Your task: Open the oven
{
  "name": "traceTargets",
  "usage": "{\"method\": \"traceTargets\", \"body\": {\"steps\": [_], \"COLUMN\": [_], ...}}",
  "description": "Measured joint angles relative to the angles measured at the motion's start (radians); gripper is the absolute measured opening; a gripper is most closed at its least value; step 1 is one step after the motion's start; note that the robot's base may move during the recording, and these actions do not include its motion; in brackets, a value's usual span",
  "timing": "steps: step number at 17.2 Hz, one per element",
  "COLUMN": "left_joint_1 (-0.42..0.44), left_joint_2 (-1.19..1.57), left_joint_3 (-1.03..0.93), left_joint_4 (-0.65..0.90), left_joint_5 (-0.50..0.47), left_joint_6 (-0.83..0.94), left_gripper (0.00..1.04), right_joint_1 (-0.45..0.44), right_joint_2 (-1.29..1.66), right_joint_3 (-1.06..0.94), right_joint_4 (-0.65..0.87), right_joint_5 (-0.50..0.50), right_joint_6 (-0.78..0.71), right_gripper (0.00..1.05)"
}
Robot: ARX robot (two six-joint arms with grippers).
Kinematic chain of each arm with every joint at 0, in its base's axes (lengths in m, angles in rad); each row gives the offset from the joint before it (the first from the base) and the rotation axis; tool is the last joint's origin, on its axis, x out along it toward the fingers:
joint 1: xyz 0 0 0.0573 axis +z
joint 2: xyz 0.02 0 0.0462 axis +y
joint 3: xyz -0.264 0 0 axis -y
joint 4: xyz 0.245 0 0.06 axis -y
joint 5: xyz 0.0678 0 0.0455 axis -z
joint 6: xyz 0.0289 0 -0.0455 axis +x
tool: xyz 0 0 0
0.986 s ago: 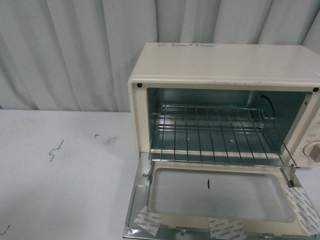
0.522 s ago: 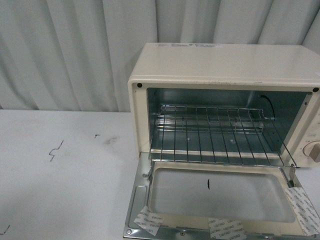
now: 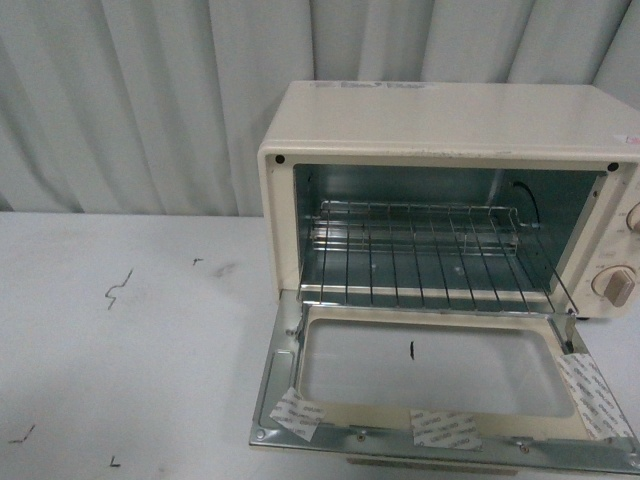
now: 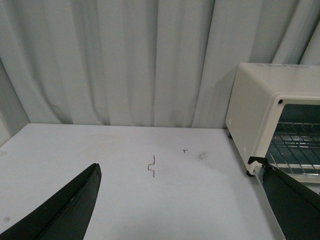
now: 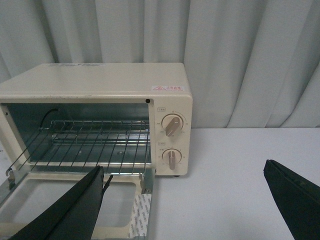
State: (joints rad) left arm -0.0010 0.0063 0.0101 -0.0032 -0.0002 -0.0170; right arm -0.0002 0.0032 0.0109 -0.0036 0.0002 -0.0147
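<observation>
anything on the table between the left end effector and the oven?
Nothing solid: in the left wrist view, only bare white table with small dark scuff marks lies between the open left end effector and the oven.

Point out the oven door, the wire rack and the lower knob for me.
oven door [image 3: 425, 368]: front view, on the glass pane of the dropped-open door.
wire rack [image 3: 430, 255]: front view, on the middle bars inside the cavity.
lower knob [image 5: 171, 158]: right wrist view, on the knob's raised grip.
</observation>
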Motion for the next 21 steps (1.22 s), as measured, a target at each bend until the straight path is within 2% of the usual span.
{"method": "traceTargets", "body": {"steps": [21], "left_joint_1": [0.000], "left_joint_2": [0.000], "left_joint_3": [0.000], "left_joint_4": [0.000], "left_joint_5": [0.000], "left_joint_6": [0.000], "left_gripper": [0.98], "right_joint_1": [0.000], "right_joint_2": [0.000], "right_joint_3": [0.000], "right_joint_4": [-0.001], "right_joint_5": [0.000], "right_joint_6": [0.000], "right_gripper": [0.98]}}
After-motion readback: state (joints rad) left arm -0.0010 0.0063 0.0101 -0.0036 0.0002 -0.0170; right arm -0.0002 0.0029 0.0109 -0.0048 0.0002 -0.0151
